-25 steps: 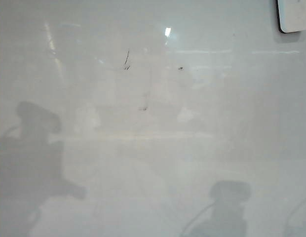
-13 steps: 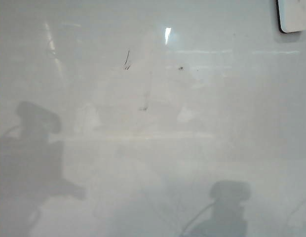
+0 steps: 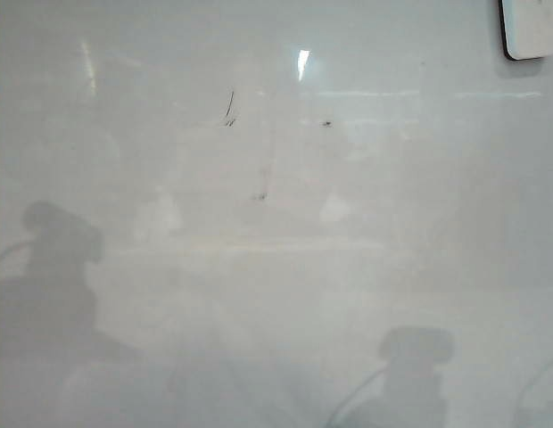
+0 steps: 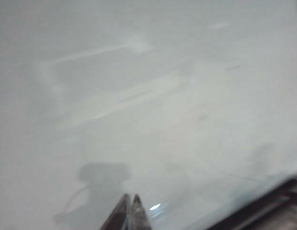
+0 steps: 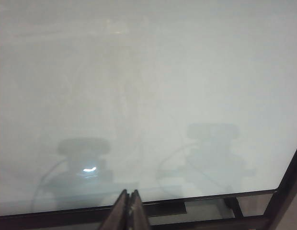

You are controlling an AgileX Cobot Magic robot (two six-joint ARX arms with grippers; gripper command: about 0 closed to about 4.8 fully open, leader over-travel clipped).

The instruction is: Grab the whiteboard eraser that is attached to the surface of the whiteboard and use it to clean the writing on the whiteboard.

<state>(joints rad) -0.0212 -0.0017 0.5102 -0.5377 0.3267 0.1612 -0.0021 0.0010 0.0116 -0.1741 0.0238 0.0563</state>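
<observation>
- Whiteboard eraser (image 3: 532,27): small white rounded block w/ thin black edge, stuck on the board at the top right corner of the exterior view, partly cut off by the frame. Nothing touching it.
- Whiteboard (image 3: 366,267): big glossy white-grey flat surface, fills the exterior view; glare spot near top centre, faint streaky reflections.
- Writing: no blue marker scribbles visible in any view. Only a few tiny dark scuff marks (image 3: 229,107) upper centre of the exterior view, well apart from the eraser.
- Two grey arm shadows on the board in the exterior view: one lower left (image 3: 53,267), one lower right (image 3: 417,357). Neither arm itself shows there.
- Left gripper (image 4: 130,207): only the dark fingertips seen in the left wrist view, pressed together, nothing between them; over bare board, near its dark frame edge (image 4: 263,206). View is blurred.
- Right gripper (image 5: 129,201): fingertips closed tight against each other in the right wrist view, holding nothing; sits near the board's dark metal frame (image 5: 211,206), pointing across the board.
- Both grippers well apart from the eraser; it appears in neither wrist view.
</observation>
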